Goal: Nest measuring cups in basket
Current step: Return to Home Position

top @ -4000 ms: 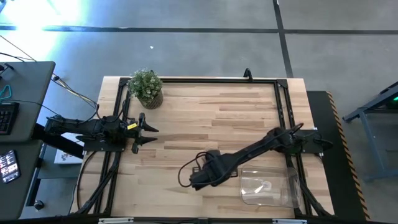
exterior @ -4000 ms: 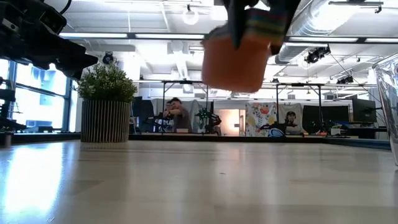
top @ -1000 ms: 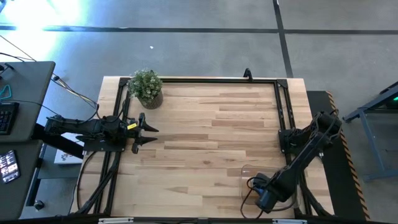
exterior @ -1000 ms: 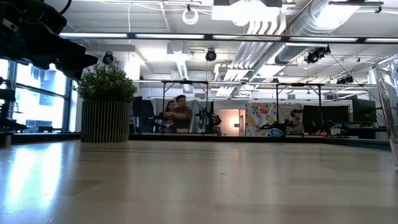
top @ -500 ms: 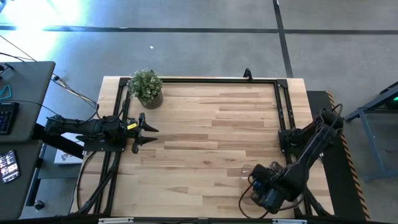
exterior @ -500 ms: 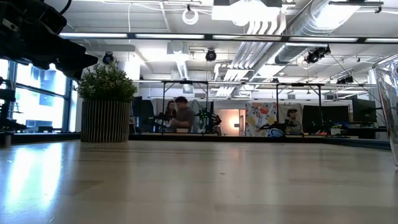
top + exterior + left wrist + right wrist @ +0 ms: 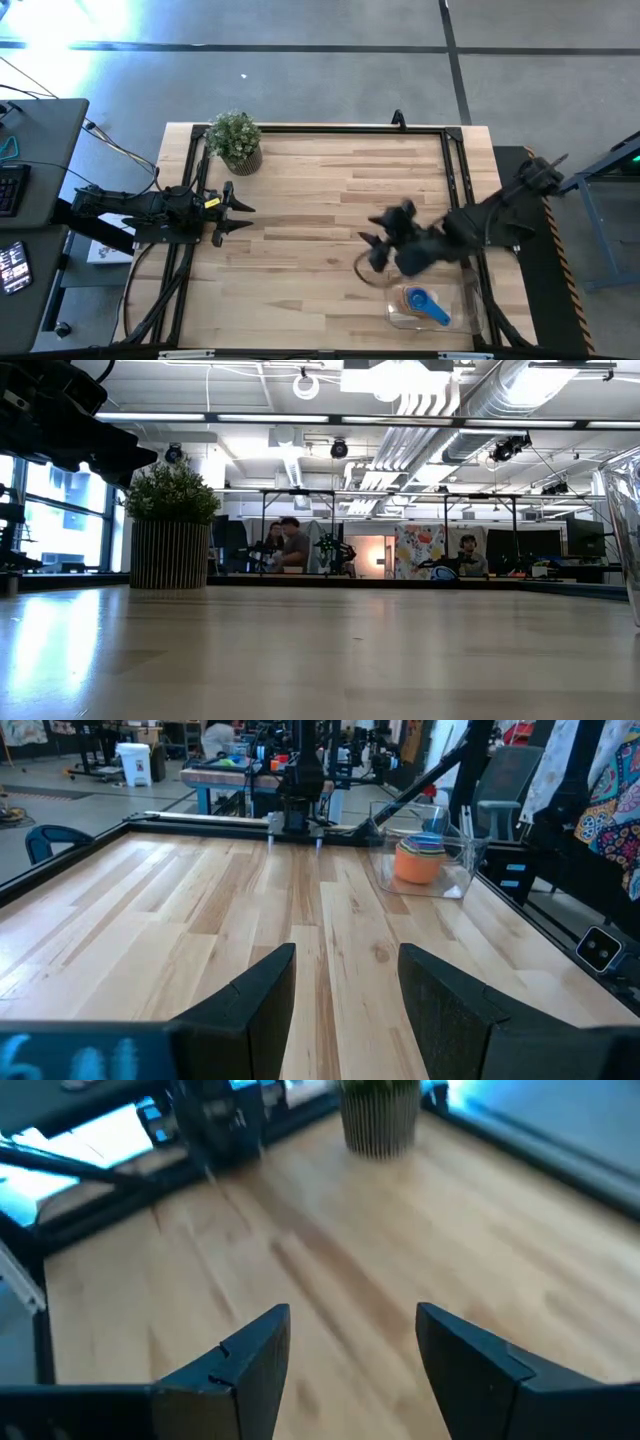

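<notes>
The measuring cups [image 7: 417, 858] stand nested in one stack inside the clear basket [image 7: 465, 300] at the table's near right. Orange is the outermost, with coloured rims above it. From above, a blue cup [image 7: 424, 303] shows on top, its handle pointing near-right. My right gripper [image 7: 372, 248] hangs blurred in the air, left of and beyond the basket. It is open and points toward the table's left; its wrist view shows nothing between the fingers [image 7: 350, 1350]. My left gripper [image 7: 245, 215] waits open at the left edge, empty [image 7: 345, 990].
A potted plant [image 7: 236, 140] stands at the far left corner, also seen in the low view [image 7: 170, 530]. Black frame rails [image 7: 320, 128] run along the table's far and side edges. Bare wood [image 7: 320, 200] lies between the two grippers. People sit in the room beyond.
My right gripper has risen out of the basket and swung toward the table's middle, tipping from pointing down to a slant, facing left. The stacked cups, which it covered before, stay in the basket and now show from above.
</notes>
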`<state>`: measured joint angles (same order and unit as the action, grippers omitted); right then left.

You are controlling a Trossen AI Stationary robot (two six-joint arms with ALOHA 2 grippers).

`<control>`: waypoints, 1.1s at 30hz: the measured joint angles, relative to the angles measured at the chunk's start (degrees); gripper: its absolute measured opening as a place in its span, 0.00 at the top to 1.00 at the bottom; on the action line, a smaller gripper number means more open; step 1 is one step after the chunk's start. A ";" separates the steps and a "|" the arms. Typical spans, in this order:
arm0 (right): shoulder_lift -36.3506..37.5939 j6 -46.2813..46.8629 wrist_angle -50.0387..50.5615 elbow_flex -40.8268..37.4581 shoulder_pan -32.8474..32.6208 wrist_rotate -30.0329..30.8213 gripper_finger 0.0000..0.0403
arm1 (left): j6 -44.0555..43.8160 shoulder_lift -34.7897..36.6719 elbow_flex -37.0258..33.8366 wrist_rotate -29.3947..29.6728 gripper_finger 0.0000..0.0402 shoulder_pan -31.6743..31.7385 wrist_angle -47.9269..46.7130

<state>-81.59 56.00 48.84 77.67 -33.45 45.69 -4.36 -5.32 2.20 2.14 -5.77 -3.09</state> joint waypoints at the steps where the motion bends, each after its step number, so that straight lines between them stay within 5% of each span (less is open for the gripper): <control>1: 0.26 -4.16 -2.62 0.00 1.94 -0.83 0.48 | 0.00 0.00 0.00 0.00 0.58 0.01 -0.02; 10: 1.80 -34.09 -20.26 -1.00 15.71 -10.42 0.48 | 0.00 0.01 0.00 0.02 0.58 0.00 0.02; 16: 8.62 -43.31 -36.31 -12.03 23.00 -24.18 0.48 | 0.00 0.00 0.00 0.02 0.58 -0.01 -0.01; 22: 22.09 -46.46 -44.67 -27.78 26.08 -28.46 0.48 | 0.00 0.01 0.00 0.01 0.58 0.01 -0.02; 33: 57.38 -53.85 -48.56 -52.57 26.05 -28.55 0.48 | 0.00 0.00 0.00 0.02 0.58 0.02 -0.02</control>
<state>-24.21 2.15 0.28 25.10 -7.40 17.13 -4.36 -5.32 2.20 2.15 -5.76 -3.11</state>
